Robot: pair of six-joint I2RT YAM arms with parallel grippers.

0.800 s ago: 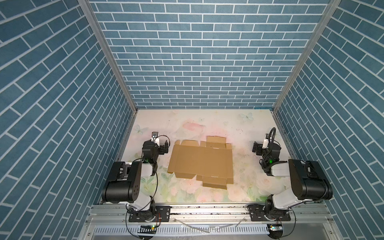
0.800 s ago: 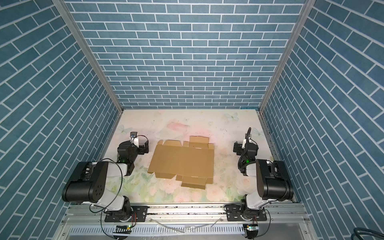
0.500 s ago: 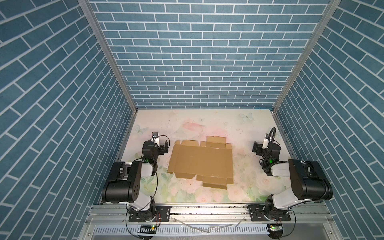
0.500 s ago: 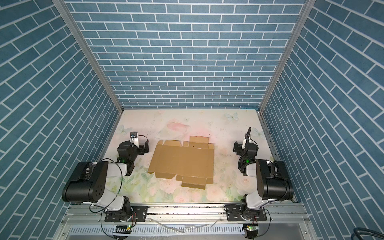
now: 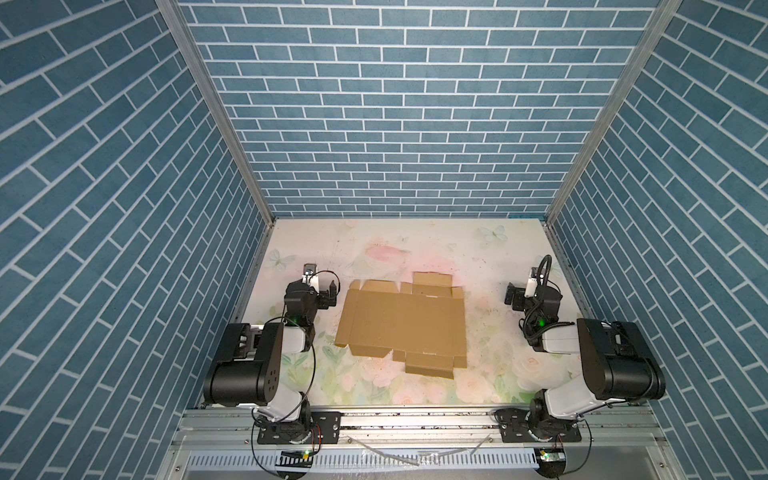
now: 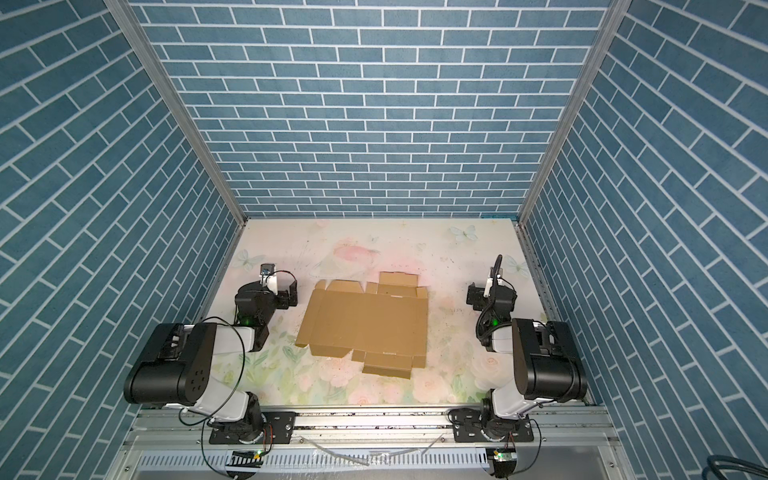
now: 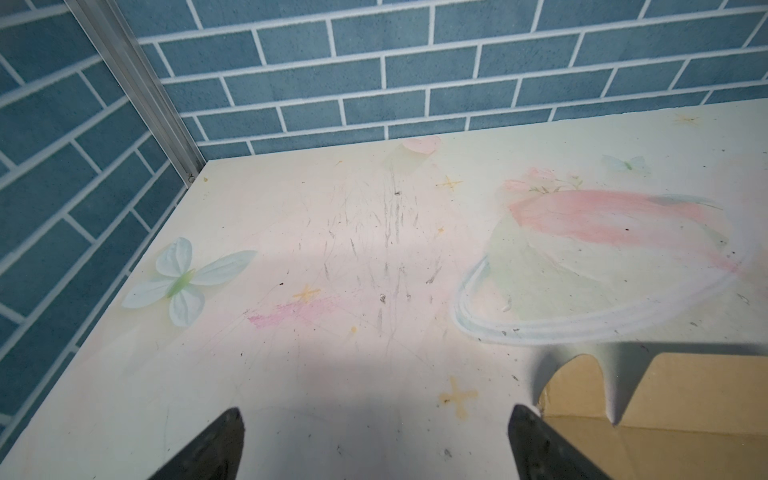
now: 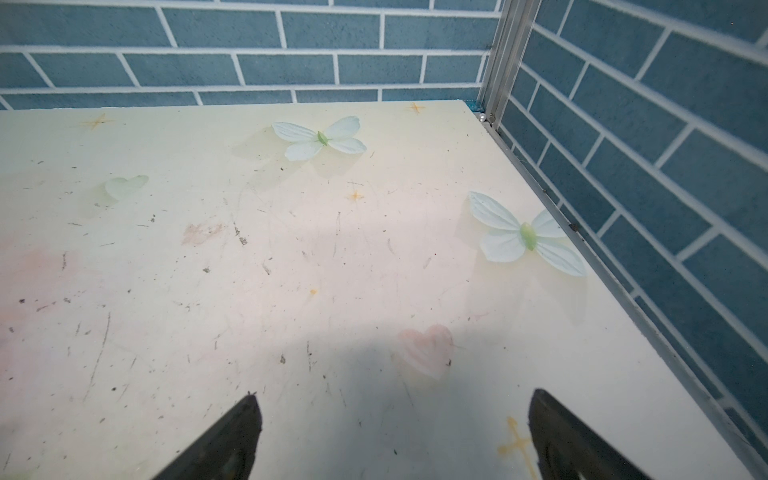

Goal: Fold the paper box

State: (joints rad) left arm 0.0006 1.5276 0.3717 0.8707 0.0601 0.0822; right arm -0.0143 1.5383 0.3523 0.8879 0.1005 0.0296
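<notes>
Cardboard, plain brown and corrugated, die-cut with flaps and tabs: the paper box [image 5: 401, 322] [image 6: 365, 320] lies flat and unfolded between my two claws. Its long axis runs from one claw across to the other, and short tabs stick out on its far edge and on the edge toward my bases. My black left claw [image 5: 331, 292] [image 7: 374, 415] has its fingers spread wide apart with nothing between them. The sheet's corner, with a rounded flap [image 7: 579, 376], sits just beside the inner finger. My black right claw [image 5: 512, 296] [image 8: 395, 403] is likewise spread wide and empty, and the sheet is well apart from it. Ahead of both claws stretches the pale tabletop [image 5: 374, 249], printed with faint pink flowers, a light green butterfly [image 7: 183, 282], hearts and yellow stars, and scuffed with dark scratches and specks. Blue brick-patterned walls [image 5: 395, 104] close in beyond the claws and on both outer sides, joined at the corners by a bare aluminium post [image 7: 137, 91].
</notes>
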